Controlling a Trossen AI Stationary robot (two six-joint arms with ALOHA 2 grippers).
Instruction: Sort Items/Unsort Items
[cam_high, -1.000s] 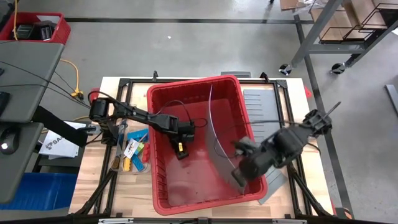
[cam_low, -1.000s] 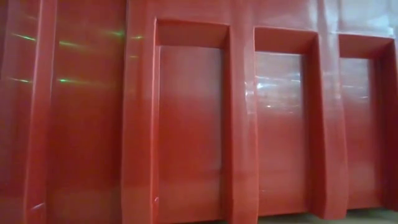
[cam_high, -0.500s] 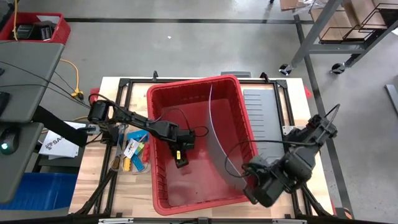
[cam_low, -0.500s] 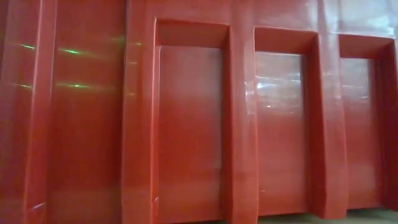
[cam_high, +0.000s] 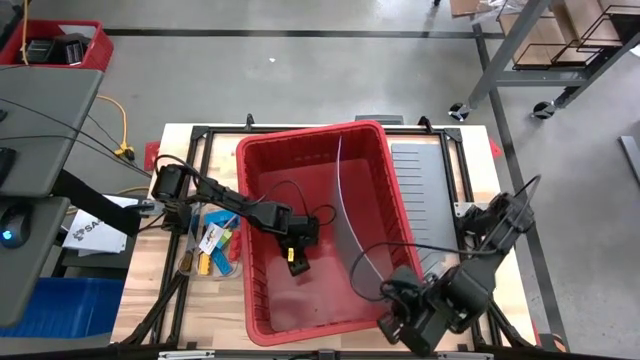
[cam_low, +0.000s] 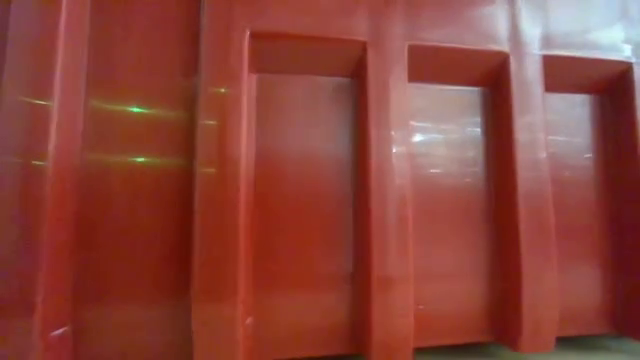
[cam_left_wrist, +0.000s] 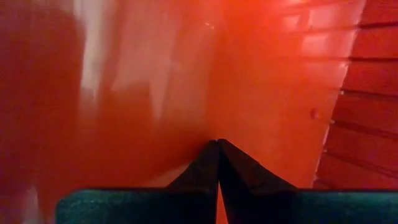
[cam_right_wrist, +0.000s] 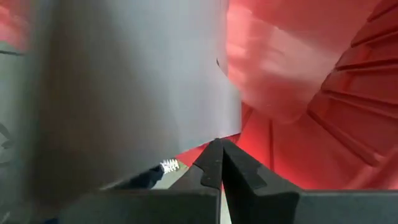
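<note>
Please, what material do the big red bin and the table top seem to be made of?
The red bin looks like moulded plastic with a glossy finish: its ribbed, panelled wall reflects light in soft streaks. The table top seems to be light wood or plywood with a matt finish: pale tan, with no visible shine. Whether it is solid wood cannot be told.

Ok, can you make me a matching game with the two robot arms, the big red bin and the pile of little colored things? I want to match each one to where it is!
Things:
1. left gripper
2. right gripper
3. red bin
4. pile of small items

Places:
A. in the middle of the table
B. on the table, outside the bin's left wall
C. inside the bin, fingers shut
D. at the bin's near right corner

Pairs: 1-C, 2-D, 3-A, 4-B
</note>
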